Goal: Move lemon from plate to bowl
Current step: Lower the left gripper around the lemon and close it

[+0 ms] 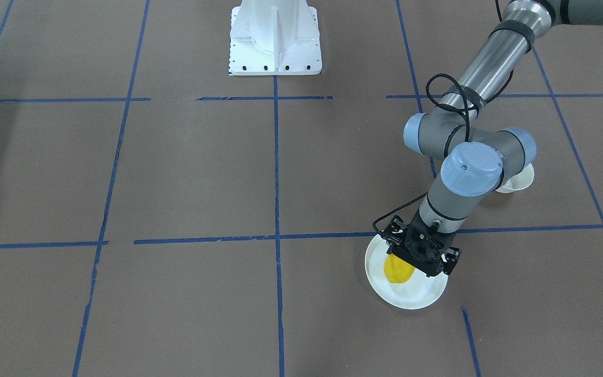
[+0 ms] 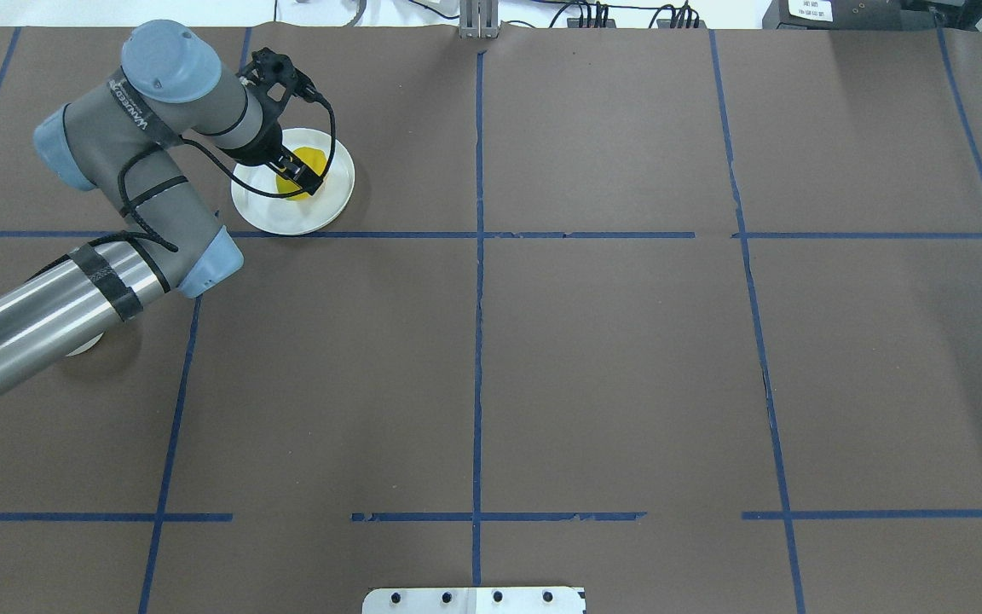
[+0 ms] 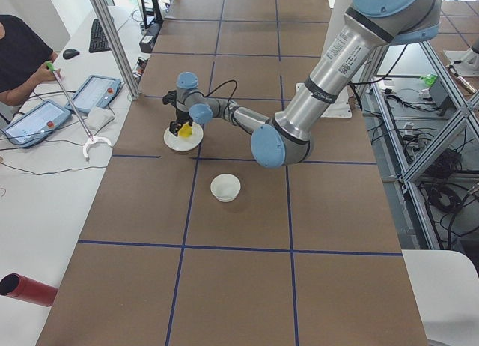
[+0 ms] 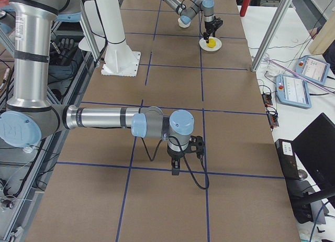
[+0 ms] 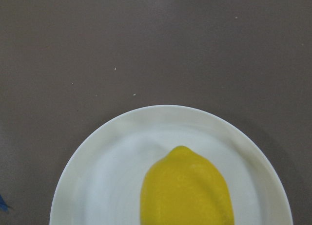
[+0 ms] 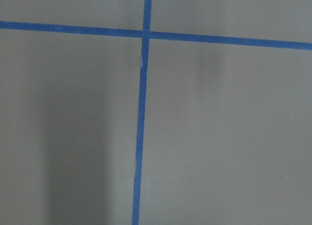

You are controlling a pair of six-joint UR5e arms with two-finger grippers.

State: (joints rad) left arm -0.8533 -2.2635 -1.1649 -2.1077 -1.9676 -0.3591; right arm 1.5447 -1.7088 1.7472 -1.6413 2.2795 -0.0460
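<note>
Our left fingers (image 2: 308,179) hang directly over the lemon (image 1: 397,269), which lies on the plate (image 1: 411,293) near the worktop's far left corner. We cannot tell if they grip it. The bowl (image 3: 225,189) sits nearer the robot.

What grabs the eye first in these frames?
The bright yellow lemon on the white plate, the only strong colour on the brown table, sits on the robot's left at the far side. The left gripper is down right over it. The small white bowl stands empty nearer the robot, partly hidden under the left arm in the overhead and front views.
</note>
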